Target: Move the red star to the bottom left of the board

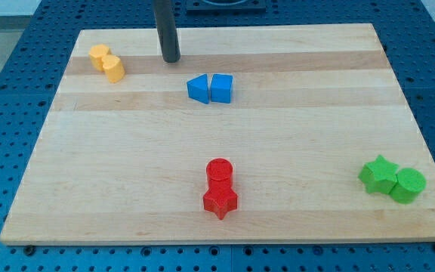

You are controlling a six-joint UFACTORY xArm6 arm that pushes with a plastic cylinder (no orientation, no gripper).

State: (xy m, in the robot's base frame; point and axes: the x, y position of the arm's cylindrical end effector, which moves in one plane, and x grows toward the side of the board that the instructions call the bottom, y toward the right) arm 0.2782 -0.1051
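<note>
My tip (pixel 171 59) rests bare on the board (pixel 293 136) near the view's top, grasping nothing, well apart from the red star (pixel 220 202). The star sits bottom centre, touching the red cylinder (pixel 219 171) above it.

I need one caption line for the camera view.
My tip at the wooden board's top, far from the red star block.

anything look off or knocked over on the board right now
Nothing stands out. The blocks sit flat in four touching pairs: red star below the red cylinder, two yellow blocks at the view's top left, two blue blocks near the top centre, green star beside the green cylinder. My tip touches none.
</note>
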